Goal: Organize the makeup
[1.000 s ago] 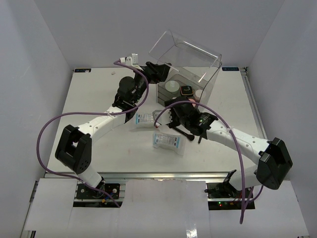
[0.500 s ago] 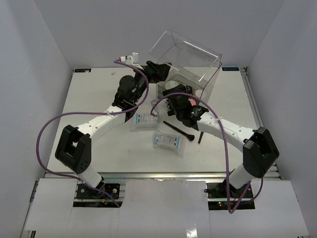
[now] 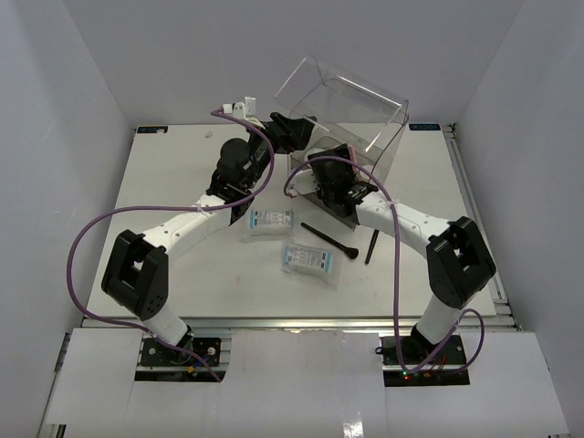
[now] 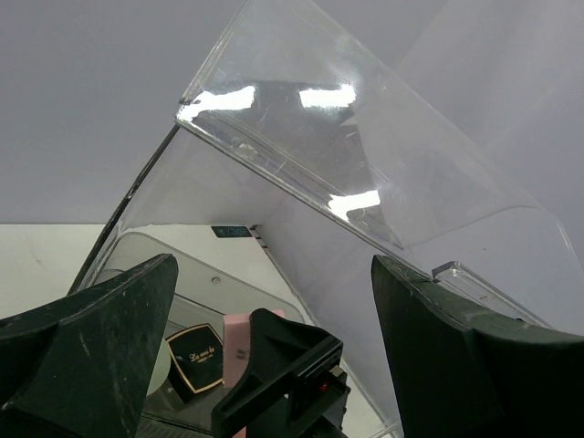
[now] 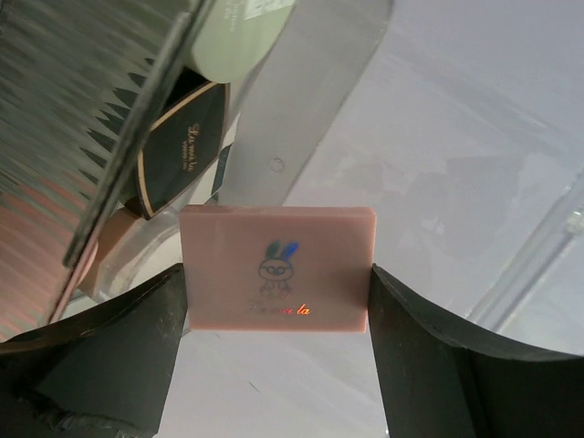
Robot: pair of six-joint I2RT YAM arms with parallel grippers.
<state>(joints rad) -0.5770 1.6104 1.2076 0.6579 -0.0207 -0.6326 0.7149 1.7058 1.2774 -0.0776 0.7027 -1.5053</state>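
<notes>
The right arm has swung from above the table into the box (image 3: 391,146), carrying the puff (image 5: 276,260) with it; the left arm has not shifted. The left gripper (image 3: 292,133) sits at the box's left edge under the raised clear lid (image 4: 347,155), its jaws spread as wide as they go with nothing between them; whether a finger touches the lid cannot be told. On the table (image 3: 173,173), two sachets (image 3: 271,220) (image 3: 307,260) lie near the middle, with one brush (image 3: 328,240) just right of them and another brush (image 3: 371,246) further right. The right gripper (image 5: 278,301) clamps the pink square puff by its two side edges, jaws well apart, holding it inside the box beside a black compact (image 5: 178,160) and a pale round pad (image 5: 239,36).
</notes>
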